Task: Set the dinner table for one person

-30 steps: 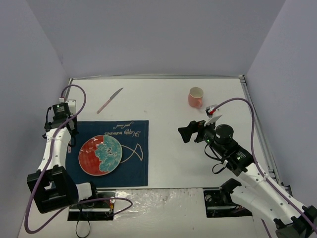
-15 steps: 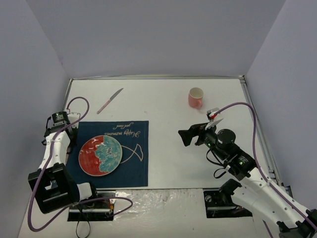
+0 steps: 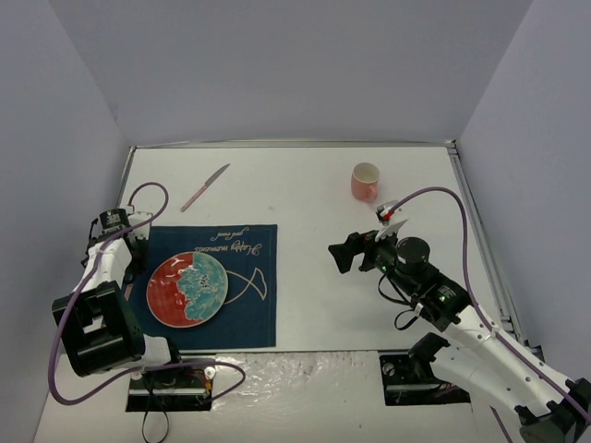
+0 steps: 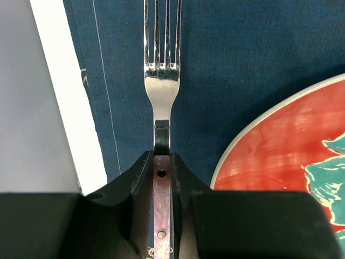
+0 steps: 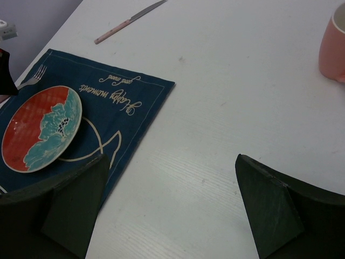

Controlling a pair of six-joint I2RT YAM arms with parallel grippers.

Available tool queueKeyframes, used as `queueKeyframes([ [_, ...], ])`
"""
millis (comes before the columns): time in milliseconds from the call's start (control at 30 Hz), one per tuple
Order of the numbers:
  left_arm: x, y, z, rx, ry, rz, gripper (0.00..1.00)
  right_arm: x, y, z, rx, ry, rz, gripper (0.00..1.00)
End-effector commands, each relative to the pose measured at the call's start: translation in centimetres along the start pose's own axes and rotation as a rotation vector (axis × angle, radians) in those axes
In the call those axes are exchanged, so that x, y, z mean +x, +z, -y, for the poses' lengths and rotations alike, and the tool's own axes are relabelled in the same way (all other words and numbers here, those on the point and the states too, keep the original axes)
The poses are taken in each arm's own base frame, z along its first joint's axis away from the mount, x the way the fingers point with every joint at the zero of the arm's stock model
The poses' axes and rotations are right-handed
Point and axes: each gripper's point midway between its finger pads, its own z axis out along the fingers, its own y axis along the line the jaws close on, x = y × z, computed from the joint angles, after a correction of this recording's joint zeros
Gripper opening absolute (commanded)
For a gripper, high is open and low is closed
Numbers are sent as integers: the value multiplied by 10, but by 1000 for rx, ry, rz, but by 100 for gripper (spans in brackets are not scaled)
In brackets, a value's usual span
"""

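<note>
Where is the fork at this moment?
In the left wrist view the fork is pinched by its handle in the left gripper, tines over the left strip of the navy placemat, just left of the red-and-teal plate.

plate on placemat on dinner table
</note>
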Motion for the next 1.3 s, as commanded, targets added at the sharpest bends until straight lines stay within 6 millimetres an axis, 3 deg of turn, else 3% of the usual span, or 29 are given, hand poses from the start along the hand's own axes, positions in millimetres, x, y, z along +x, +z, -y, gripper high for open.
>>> queueKeyframes([
  [0, -10, -3, -15, -67, 17, 50, 0, -17, 3, -8, -27, -10, 45, 100],
  [1267, -5, 24, -30, -109, 55, 27, 5, -9, 4, -6, -21, -15, 25, 100],
])
